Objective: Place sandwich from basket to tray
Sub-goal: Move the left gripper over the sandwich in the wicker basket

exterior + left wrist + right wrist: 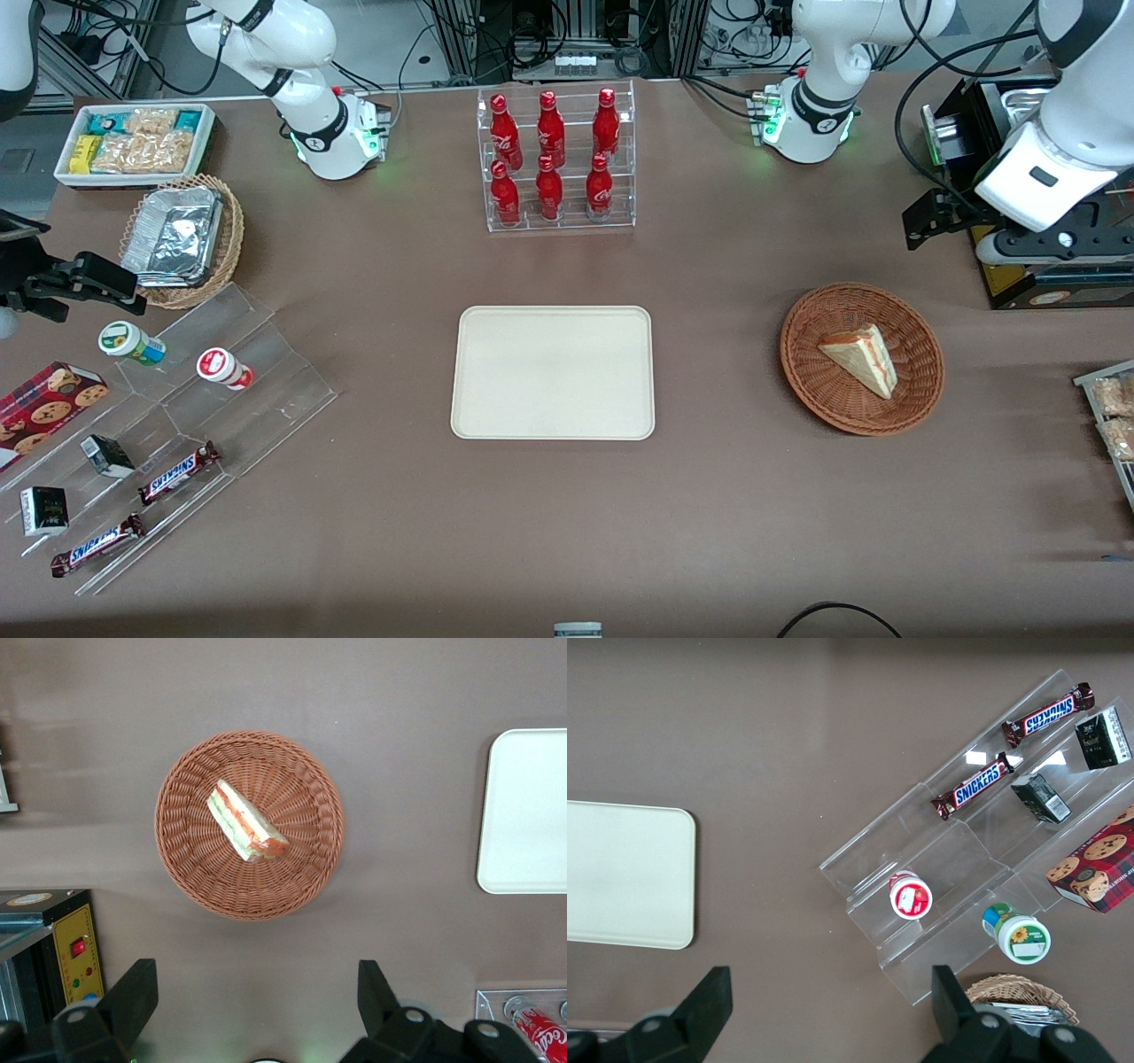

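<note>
Front view first: we see the round, shallow, reddish-brown woven wicker basket (861,358) resting on the brown tabletop (726,496) toward the working arm's end, and inside it lies the small triangular wedge of pale white bread with red and green filling along its edge — the sandwich (861,356), flat on the basket's floor. Well apart from it, near the middle of the table, sits the flat cream-beige rectangular tray (553,372) with rounded corners and a low rim, with nothing on it. Farther from the front camera than the tray stands a clear acrylic rack of red cola bottles (555,159). Our left arm's black two-finger gripper (939,220) hangs above the table, farther from the front camera than the basket and not touching it. From the left wrist view we look straight down on the basket (250,826) with the sandwich (246,821) near its centre, its striped filling edge showing; the gripper (257,997) has its jaws spread wide and grasping nothing, the two dark fingers (133,997) clear of the basket's rim, and one edge of the tray (527,811) shows off to the side.
</note>
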You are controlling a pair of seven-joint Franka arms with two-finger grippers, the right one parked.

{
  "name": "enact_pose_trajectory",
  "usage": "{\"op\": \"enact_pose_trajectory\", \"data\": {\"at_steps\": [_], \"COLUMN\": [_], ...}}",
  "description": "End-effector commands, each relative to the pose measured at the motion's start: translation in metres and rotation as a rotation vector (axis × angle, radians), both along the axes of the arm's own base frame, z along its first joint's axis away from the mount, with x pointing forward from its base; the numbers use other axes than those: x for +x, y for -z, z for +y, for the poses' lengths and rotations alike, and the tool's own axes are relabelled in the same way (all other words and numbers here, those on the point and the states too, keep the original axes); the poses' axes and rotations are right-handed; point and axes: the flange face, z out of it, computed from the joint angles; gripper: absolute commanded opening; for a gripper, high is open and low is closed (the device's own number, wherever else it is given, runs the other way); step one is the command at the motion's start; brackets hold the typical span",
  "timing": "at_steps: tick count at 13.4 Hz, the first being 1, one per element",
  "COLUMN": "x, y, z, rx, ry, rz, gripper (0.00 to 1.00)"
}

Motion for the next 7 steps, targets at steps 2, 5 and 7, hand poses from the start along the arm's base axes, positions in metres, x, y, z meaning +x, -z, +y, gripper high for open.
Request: {"op": "enact_pose_trajectory", "data": {"at_steps": [2, 5, 7], "x": [0.008, 0.03, 0.036], "y": [0.005, 0.044, 0.065], "z": [0.007, 0.022, 0.04], "rx": [-0.006, 0.067, 0.064], "ry": [-0.018, -0.076, -0.203], "rz": [0.024, 0.054, 0.04], "gripper": [1.0, 1.0, 1.0]}}
